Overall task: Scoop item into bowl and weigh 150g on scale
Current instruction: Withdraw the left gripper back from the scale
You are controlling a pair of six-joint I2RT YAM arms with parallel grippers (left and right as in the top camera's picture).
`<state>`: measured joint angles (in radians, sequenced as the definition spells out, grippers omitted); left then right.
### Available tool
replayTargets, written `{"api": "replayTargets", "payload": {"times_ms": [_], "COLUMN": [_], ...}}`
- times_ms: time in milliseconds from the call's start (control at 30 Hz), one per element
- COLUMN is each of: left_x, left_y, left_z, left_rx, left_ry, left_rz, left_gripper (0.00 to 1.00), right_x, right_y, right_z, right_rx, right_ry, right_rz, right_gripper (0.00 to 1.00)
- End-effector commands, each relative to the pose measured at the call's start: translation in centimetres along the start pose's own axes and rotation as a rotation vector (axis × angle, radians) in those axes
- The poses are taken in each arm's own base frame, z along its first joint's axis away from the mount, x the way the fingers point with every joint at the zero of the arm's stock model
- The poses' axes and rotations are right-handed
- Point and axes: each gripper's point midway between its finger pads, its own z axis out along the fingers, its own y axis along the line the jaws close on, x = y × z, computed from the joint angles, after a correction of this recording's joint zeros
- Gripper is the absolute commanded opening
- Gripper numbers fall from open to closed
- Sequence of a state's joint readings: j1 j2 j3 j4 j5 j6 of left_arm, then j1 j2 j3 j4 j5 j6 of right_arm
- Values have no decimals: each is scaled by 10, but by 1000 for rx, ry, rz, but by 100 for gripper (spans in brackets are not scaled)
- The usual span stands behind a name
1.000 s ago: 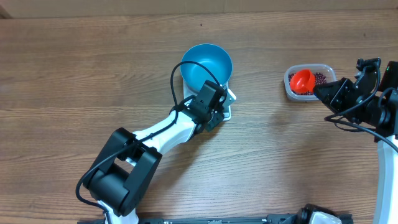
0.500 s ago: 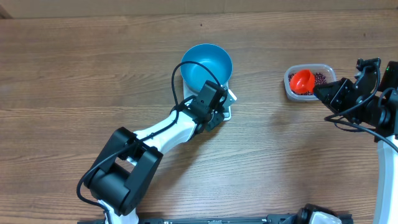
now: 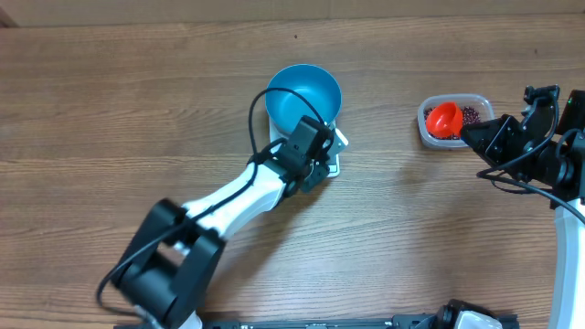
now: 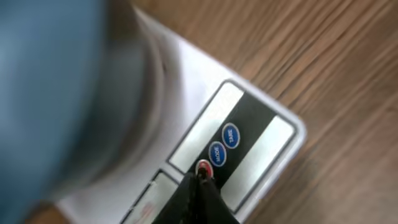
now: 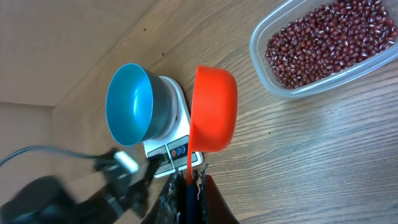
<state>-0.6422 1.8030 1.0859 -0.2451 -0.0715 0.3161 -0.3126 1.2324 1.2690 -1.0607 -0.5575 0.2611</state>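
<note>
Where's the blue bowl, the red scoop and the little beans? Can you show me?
blue bowl point(image 3: 316, 90), overhead view, on its inside wall.
red scoop point(image 5: 214, 109), right wrist view, on the outside of its cup.
beans point(image 5: 329, 40), right wrist view, middle of the heap.

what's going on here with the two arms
The left gripper, shut, has its tip at the red button on the scale, which carries the blue bowl. The right gripper holds the red scoop by its handle, by the tub of beans. No beans show in the bowl yet.
</note>
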Motion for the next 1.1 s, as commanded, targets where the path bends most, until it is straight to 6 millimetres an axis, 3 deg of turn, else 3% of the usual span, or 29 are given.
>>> {"api": "replayTargets", "payload": {"times_ms": [0, 133, 167, 333, 533, 667, 700, 733, 1067], "left_x": [-42, -54, -58, -59, -39, -39, -39, -39, -36], "left_y": [-11, -18, -16, -11, -17, -19, -21, -25, -26], "left_z": [-57, -95, -111, -148, -148, -149, -149, -149, -149], "left_rx": [56, 74, 66, 86, 108, 117, 129, 151, 159], "left_ry": [-161, -215, -241, -277, -193, -190, -190, -188, -177], "left_rz": [39, 31, -17, -247, -330, -331, -329, -326, -325], "left_gripper": [4, 4, 4, 11, 29, 37, 49, 99, 100], "right_x": [-6, -3, -3, -1, 3, 6, 6, 6, 6], "right_y": [5, 4, 4, 4, 2, 1, 1, 1, 1], "right_z": [-9, -9, -9, -9, -9, -9, -9, -9, -9], "right_rx": [-2, 2, 2, 4, 10, 14, 14, 14, 13], "right_ry": [-33, -24, -21, -14, 1, 13, 13, 13, 10], "right_rz": [-22, -16, -14, -10, -2, 6, 6, 5, 4], "right_gripper": [4, 4, 4, 4, 4, 4, 4, 4, 4]}}
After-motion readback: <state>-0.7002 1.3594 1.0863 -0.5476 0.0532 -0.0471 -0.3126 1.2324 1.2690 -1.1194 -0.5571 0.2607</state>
